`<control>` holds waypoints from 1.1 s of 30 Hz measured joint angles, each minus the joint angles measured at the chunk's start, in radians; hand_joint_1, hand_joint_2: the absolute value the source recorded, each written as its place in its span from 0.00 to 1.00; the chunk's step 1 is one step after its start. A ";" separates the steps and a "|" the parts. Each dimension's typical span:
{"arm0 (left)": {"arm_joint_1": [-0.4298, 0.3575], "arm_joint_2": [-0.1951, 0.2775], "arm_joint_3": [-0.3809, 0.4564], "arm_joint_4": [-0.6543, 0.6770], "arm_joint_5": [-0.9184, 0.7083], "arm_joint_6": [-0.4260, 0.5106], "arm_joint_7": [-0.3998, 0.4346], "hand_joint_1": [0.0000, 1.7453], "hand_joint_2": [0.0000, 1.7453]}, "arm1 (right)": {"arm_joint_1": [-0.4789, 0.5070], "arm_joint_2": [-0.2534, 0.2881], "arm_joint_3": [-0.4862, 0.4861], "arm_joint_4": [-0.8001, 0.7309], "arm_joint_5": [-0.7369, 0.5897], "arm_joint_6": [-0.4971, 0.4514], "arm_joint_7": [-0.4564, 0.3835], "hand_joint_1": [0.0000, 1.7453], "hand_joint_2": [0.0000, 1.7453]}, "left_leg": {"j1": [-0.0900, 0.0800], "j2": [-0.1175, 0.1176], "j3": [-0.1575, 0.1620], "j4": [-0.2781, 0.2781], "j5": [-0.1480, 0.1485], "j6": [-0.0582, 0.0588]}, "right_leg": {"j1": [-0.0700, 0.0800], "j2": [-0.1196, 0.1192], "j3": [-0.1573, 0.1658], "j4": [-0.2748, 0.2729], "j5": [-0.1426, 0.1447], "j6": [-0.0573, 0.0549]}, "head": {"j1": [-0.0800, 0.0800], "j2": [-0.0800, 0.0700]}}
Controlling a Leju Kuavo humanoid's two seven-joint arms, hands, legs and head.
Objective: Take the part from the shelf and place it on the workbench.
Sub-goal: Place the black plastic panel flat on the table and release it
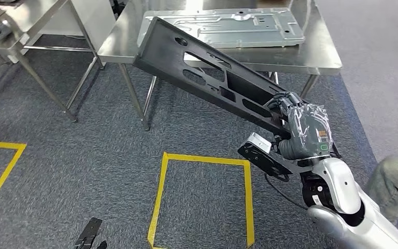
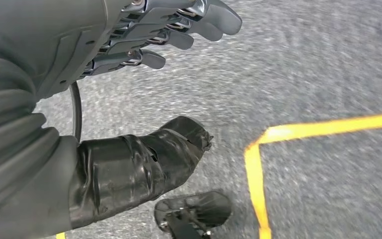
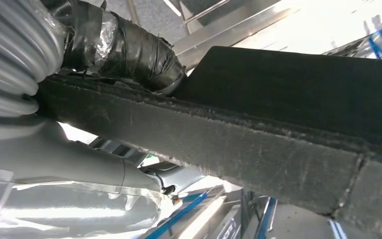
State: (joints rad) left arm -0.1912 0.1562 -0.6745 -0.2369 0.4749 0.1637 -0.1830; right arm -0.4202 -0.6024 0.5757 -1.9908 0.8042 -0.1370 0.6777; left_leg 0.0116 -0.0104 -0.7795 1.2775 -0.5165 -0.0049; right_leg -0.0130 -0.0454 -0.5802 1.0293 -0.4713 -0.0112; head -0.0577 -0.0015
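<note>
**Black part held over bench edge by right robot hand**

Right robot hand [image 1: 301, 124], wrapped in clear plastic, grips the near end of a long black part [image 1: 207, 78]; fingers closed round its edge in head view; right wrist view shows the taped thumb [image 3: 129, 50] pressed on the part's [image 3: 258, 149] rough edge. Part is a flat panel w/ several cut-outs, tilted, running up and away to the left from the hand; its far end sits over the near-left corner of the steel bench [image 1: 311, 57]; can't tell if it touches the bench top or hangs just above. On the bench lies a grey metal plate [image 1: 238, 28], flat, behind the part's far end; part overlaps the plate's near-left corner in head view.

Left robot hand [image 2: 169, 35] hangs low over grey carpet floor [image 2: 318, 64]; holds nothing, fingers apart and slightly curled, thumb [image 2: 144, 164] in black tape clear of them. Yellow tape line [image 2: 278, 149] on the carpet near it; a small dark caster-like object [image 2: 194, 211] below the thumb, blurred.

Head view: yellow tape square [image 1: 202, 197] on the floor in front of the robot; second steel table [image 1: 26, 21] at far left; a person's leg in grey-green trousers [image 1: 396, 181] at right edge, just beside the right arm.
</note>
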 joint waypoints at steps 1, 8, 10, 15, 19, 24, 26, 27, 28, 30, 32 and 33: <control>0.001 0.000 -0.002 0.000 -0.002 0.014 0.003 0.00 1.00 | 0.004 -0.002 -0.001 -0.002 0.000 0.002 0.005 1.00 1.00 | 0.002 0.008 0.029 -0.056 0.033 0.000 | 0.000 -0.010 0.004 0.000 -0.004 0.002 | 0.000 0.000; 0.007 0.000 -0.008 0.000 0.000 0.006 0.019 0.00 1.00 | 0.019 -0.029 -0.035 -0.018 -0.037 0.092 0.018 1.00 1.00 | -0.016 0.027 0.137 -0.247 0.081 0.034 | 0.000 -0.038 0.023 0.003 -0.029 0.039 | 0.004 0.000; 0.008 0.001 -0.008 0.000 0.018 -0.041 0.010 0.00 1.00 | 0.020 -0.045 -0.047 -0.019 -0.059 0.141 0.019 1.00 1.00 | -0.014 0.021 0.147 -0.256 0.081 0.047 | -0.004 -0.005 -0.003 0.065 -0.067 0.045 | 0.006 0.000; 0.020 0.001 -0.007 0.000 0.050 -0.090 0.005 0.00 1.00 | 0.013 -0.059 -0.056 0.003 -0.101 0.212 0.021 1.00 1.00 | -0.020 0.001 0.155 -0.253 0.072 0.060 | -0.004 0.036 -0.125 0.256 -0.103 0.040 | 0.011 0.000; 0.027 0.001 -0.008 0.000 0.060 -0.092 -0.001 0.00 1.00 | -0.039 -0.055 -0.059 0.057 -0.049 0.253 0.021 1.00 1.00 | -0.023 -0.017 0.153 -0.240 0.063 0.051 | -0.002 0.050 -0.046 0.047 0.011 0.031 | 0.011 0.000; 0.033 0.007 -0.008 0.000 0.051 -0.089 0.004 0.00 1.00 | -0.060 -0.052 -0.069 0.088 0.095 0.289 0.022 1.00 1.00 | -0.020 -0.021 0.137 -0.221 0.050 0.027 | -0.002 0.046 -0.028 0.010 0.014 0.013 | 0.009 0.000; 0.028 0.008 -0.008 0.000 0.045 -0.089 0.005 0.00 1.00 | -0.060 -0.052 -0.078 0.093 0.139 0.314 0.022 1.00 1.00 | -0.017 -0.011 0.095 -0.133 0.003 0.018 | -0.002 0.041 -0.024 0.006 0.014 0.005 | 0.008 0.000; 0.026 0.008 -0.008 0.000 0.042 -0.090 0.005 0.00 1.00 | -0.060 -0.052 -0.083 0.095 0.161 0.328 0.022 1.00 1.00 | -0.015 -0.008 0.063 -0.069 -0.024 0.013 | -0.001 0.040 -0.023 0.006 0.013 0.001 | 0.007 0.000; 0.025 0.008 -0.008 0.000 0.039 -0.091 0.004 0.00 1.00 | -0.059 -0.053 -0.088 0.097 0.182 0.336 0.022 1.00 1.00 | -0.012 -0.007 0.033 -0.012 -0.042 0.010 | 0.000 0.039 -0.023 0.006 0.012 -0.001 | 0.007 0.000; 0.024 0.008 -0.008 0.000 0.033 -0.093 0.002 0.00 1.00 | -0.054 -0.057 -0.099 0.102 0.226 0.337 0.022 1.00 1.00 | -0.008 -0.005 0.013 0.014 -0.028 0.007 | 0.001 0.038 -0.021 0.006 0.010 -0.001 | 0.007 0.000; 0.020 0.007 -0.008 0.000 0.027 -0.095 0.002 0.00 1.00 | -0.048 -0.072 -0.114 0.103 0.268 0.315 0.022 1.00 1.00 | -0.006 -0.002 0.060 -0.094 0.039 0.010 | 0.001 0.038 -0.014 0.007 0.005 0.002 | 0.007 0.000; 0.018 0.007 -0.008 0.000 0.025 -0.097 0.002 0.00 1.00 | -0.046 -0.081 -0.124 0.103 0.282 0.300 0.022 1.00 1.00 | -0.007 0.000 0.093 -0.157 0.063 0.013 | 0.002 0.038 -0.011 0.007 0.001 0.005 | 0.007 0.000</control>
State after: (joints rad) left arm -0.1732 0.1632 -0.6821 -0.2366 0.4996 0.0670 -0.1808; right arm -0.4662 -0.6837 0.4521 -1.8876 1.0864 0.1629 0.6996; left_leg 0.0047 -0.0100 -0.6868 1.1207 -0.4536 0.0079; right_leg -0.0107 -0.0075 -0.5914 1.0360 -0.4702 -0.0062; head -0.0505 -0.0015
